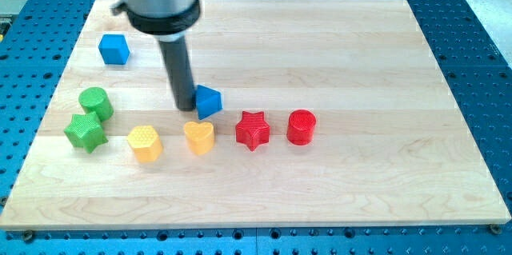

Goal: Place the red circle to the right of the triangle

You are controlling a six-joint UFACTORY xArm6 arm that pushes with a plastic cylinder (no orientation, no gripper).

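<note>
The red circle [302,126] is a short red cylinder standing right of the board's middle. The blue triangle [209,101] lies up and to the view's left of it, with a red star [253,130] between them and lower. My tip [186,108] rests on the board at the triangle's left side, touching or almost touching it. The rod rises from there toward the view's top left.
A yellow heart [198,137] and a yellow hexagon [146,143] sit below my tip. A green cylinder [96,103] and a green star [85,130] are at the left. A blue cube [114,49] is at the top left. The wooden board [360,183] lies on a blue perforated table.
</note>
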